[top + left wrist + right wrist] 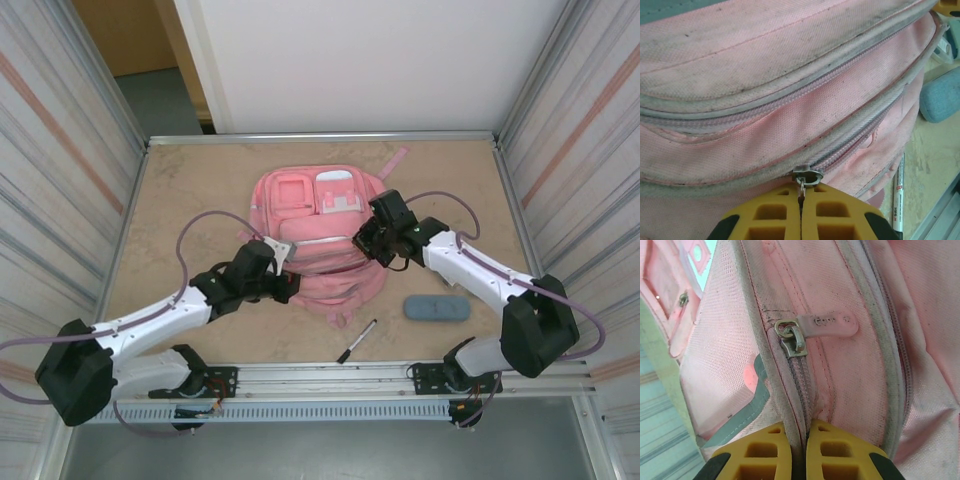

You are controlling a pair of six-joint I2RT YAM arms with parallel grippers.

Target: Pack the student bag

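Note:
The pink student bag (315, 215) lies flat in the middle of the table, front pockets up. At its left side my left gripper (284, 272) is shut on a small metal zip pull (801, 192) that hangs from a silver slider (807, 176) on a closed zip line. My right gripper (367, 240) is at the bag's right side, its yellow fingers (832, 452) shut on a fold of fabric along a zip seam (801, 390). Just beyond that pinch sits another slider with a pink rubber tab (827, 326).
A blue-grey pencil case (435, 308) lies on the table right of the bag, also visible as a pencil case (941, 97) in the left wrist view. A black-and-white marker pen (357, 340) lies near the front rail. Corrugated walls close both sides.

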